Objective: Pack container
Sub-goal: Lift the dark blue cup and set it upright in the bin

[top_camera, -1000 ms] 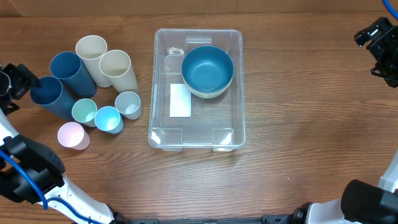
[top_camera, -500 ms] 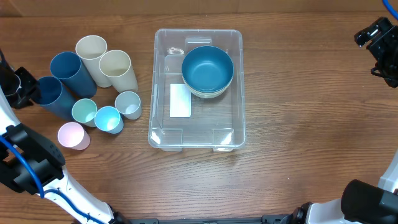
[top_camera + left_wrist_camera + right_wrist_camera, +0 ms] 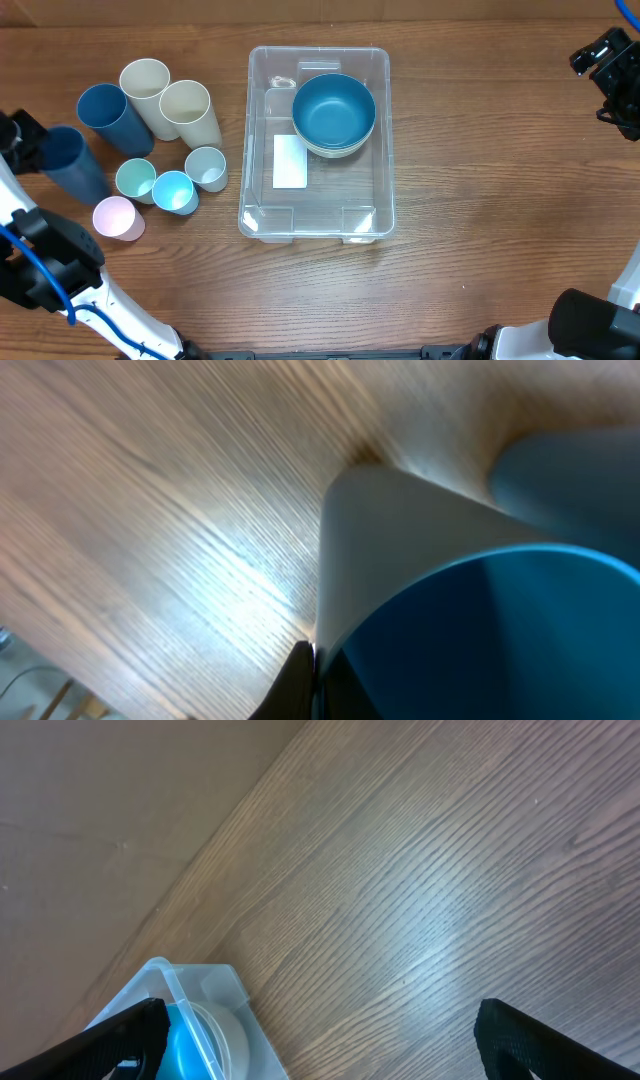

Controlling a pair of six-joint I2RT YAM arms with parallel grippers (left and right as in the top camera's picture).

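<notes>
The container [image 3: 335, 200] sat mid-bench [image 3: 480, 250] – a big clear plastic bin, rectangular with rounded corners and a raised rim, its long side running away from the robot. A white label [image 3: 290, 161] showed on its base, and a blue bowl [image 3: 333, 112] rested in the far right corner, nested in a pale bowl [image 3: 345, 150] whose edge peeked out beneath it. Over on the left edge, the left claw [image 3: 38, 148] was clenched on the rim of a dark blue cup [image 3: 72, 165], one finger inside the mouth and one outside – the left wrist view was filled by that cup's wall and blue interior. The cup stood just apart from the cluster of other cups [image 3: 165, 140] to the container's left. The right arm hung back at the far right corner, well clear of the container, with the right claw [image 3: 608, 70] spread wide over bare wood and nothing between its fingers [image 3: 110, 1040].
</notes>
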